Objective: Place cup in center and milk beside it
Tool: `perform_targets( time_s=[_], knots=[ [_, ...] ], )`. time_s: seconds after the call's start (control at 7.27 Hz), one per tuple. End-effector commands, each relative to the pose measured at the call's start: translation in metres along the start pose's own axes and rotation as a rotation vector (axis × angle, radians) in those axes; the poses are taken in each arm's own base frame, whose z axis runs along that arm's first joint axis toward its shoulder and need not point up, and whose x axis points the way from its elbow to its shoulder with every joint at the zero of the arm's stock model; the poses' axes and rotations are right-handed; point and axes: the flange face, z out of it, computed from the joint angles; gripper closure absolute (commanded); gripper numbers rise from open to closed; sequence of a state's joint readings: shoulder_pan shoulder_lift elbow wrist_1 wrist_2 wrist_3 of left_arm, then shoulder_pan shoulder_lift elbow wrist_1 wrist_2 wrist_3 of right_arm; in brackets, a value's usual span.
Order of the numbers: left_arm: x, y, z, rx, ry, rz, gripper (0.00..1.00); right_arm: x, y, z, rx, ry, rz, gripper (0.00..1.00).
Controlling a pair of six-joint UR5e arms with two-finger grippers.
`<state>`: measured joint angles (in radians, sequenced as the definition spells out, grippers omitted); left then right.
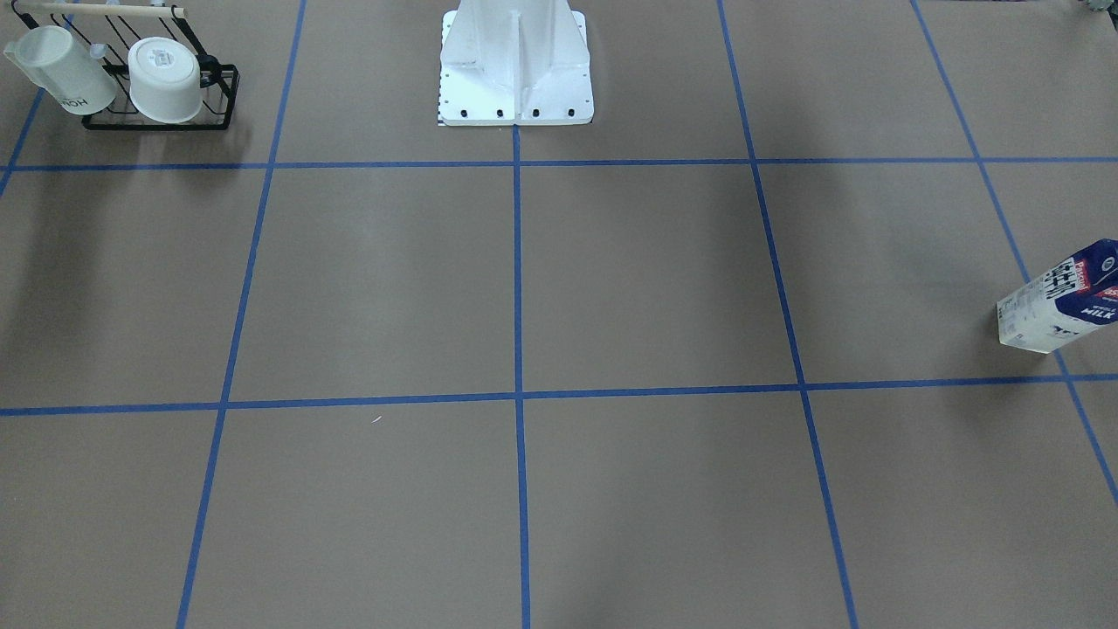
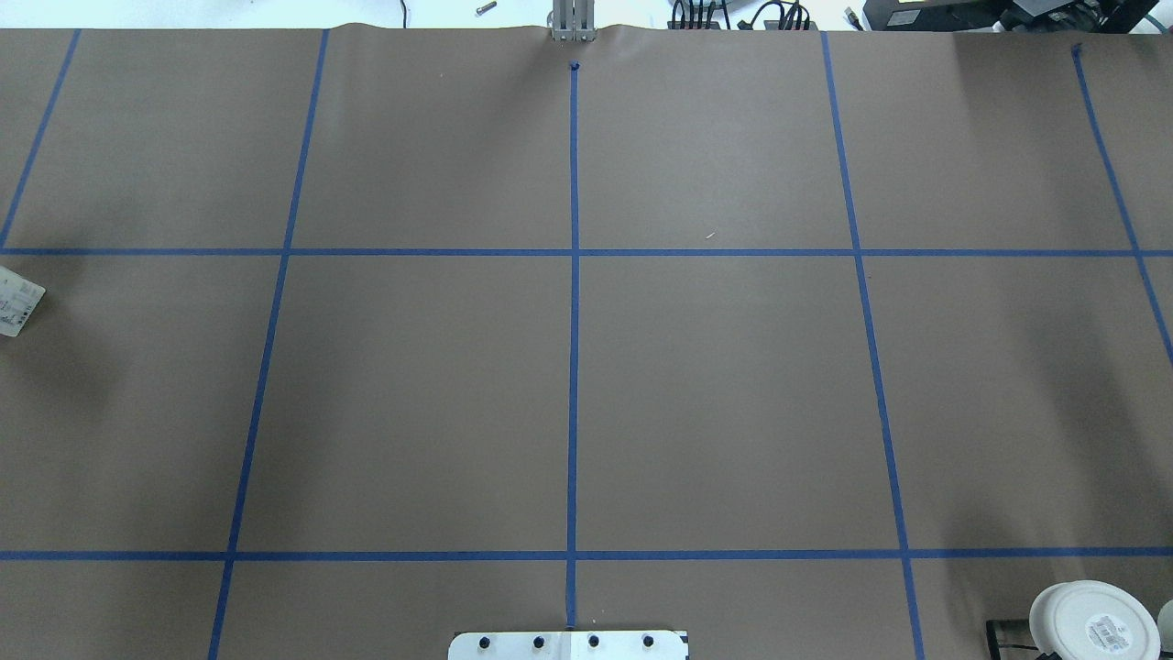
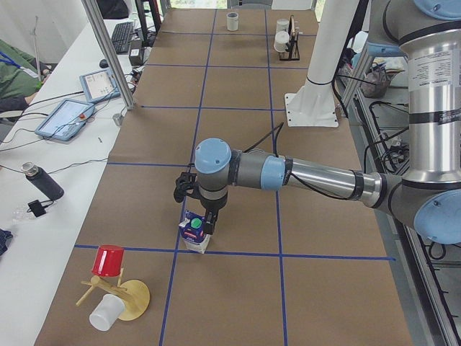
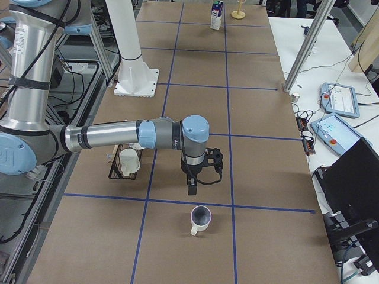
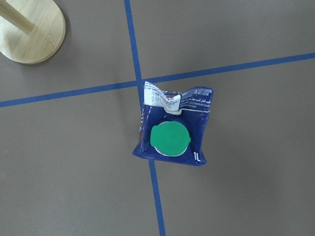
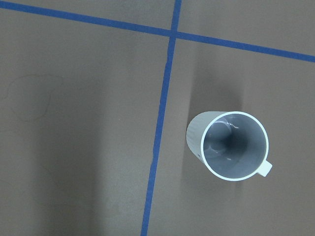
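Both task things stand well apart from the center [image 2: 574, 385]; the cup [image 6: 231, 145] stands upright, mouth up, near a blue tape crossing [image 6: 171, 33] at the right end of the bench [image 1: 655, 279]; the milk [image 5: 173, 132] stands upright at another crossing at the left end, green cap [image 5: 170, 138] on top, near a round wooden base [image 5: 29, 32]. Above the cup, clear of it, hangs the right gripper [image 4: 198, 180]; close over the milk hangs the left gripper [image 3: 202, 215]; both are open.
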<state>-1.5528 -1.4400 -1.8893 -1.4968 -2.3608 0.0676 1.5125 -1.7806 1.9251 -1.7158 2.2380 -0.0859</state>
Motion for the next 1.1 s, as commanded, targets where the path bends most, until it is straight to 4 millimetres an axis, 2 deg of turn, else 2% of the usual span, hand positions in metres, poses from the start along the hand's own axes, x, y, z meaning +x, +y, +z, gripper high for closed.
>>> perform_targets(
  time_s=[0.0,0.14,0.41,0.83,0.96],
  knots=[
    [0.001,0.0,-0.001,0.002,0.0,0.004,0.01,0.0,0.0,0.0,0.0,0.0,0.0,0.0],
    [0.003,-0.001,-0.002,0.007,0.0,0.009,0.01,-0.001,0.0,-0.001,0.003,0.003,-0.002,0.0],
    [0.02,-0.01,-0.02,0.045,-0.003,0.047,0.01,-0.008,-0.006,-0.012,0.027,0.018,-0.023,0.0],
    [0.027,-0.022,-0.029,0.134,-0.011,0.132,0.01,-0.026,-0.034,-0.04,0.123,0.026,-0.095,0.0],
    [0.033,-0.028,-0.035,0.176,-0.013,0.171,0.01,-0.028,-0.041,-0.042,0.127,0.017,-0.095,0.0]
  ],
)
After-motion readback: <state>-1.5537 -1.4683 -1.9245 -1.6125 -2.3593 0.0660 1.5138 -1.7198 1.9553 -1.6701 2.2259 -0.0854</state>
